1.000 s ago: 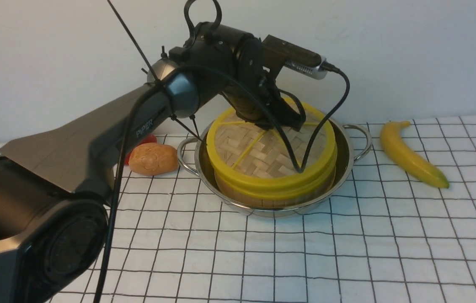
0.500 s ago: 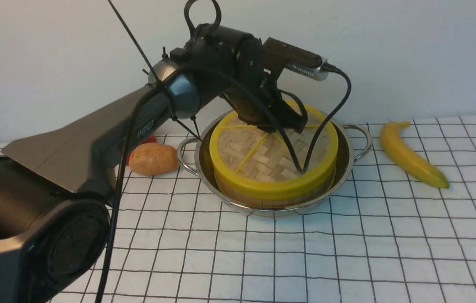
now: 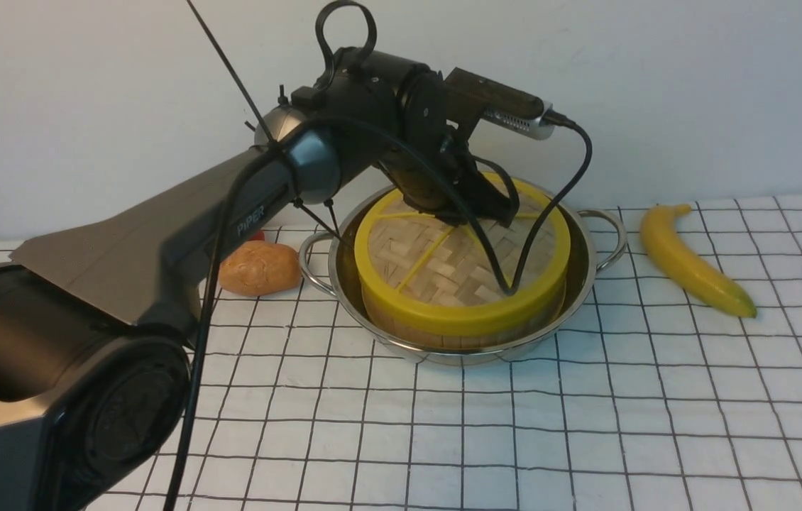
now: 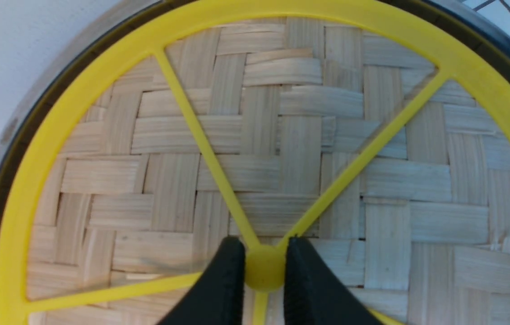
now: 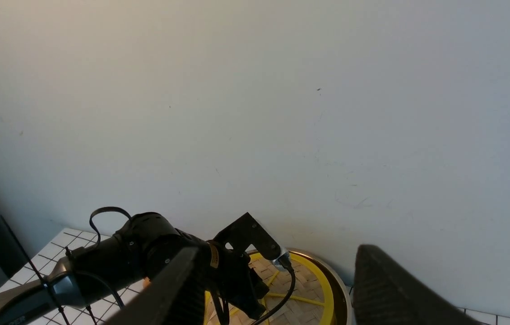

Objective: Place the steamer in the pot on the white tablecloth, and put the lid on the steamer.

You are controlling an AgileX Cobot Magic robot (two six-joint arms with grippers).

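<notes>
The steel pot (image 3: 588, 273) stands on the white tablecloth (image 3: 585, 426), with the bamboo steamer (image 3: 443, 332) inside it. The woven lid (image 3: 443, 277) with its yellow rim lies on top of the steamer. My left gripper (image 3: 475, 209) reaches down onto the lid's middle. In the left wrist view the left gripper (image 4: 264, 266) is shut on the lid's (image 4: 300, 135) yellow central hub, one black finger on each side. My right gripper (image 5: 277, 253) is open and holds nothing, raised and facing the wall, with the pot (image 5: 343, 289) below it.
A yellow banana (image 3: 692, 266) lies on the cloth right of the pot. A brown potato-like lump (image 3: 259, 268) and a red object (image 3: 255, 235) behind it sit left of the pot. A wall stands close behind the pot.
The lid has shifted slightly to the right with my left gripper and now sits more squarely over the steamer's rim. The right arm has not moved.
</notes>
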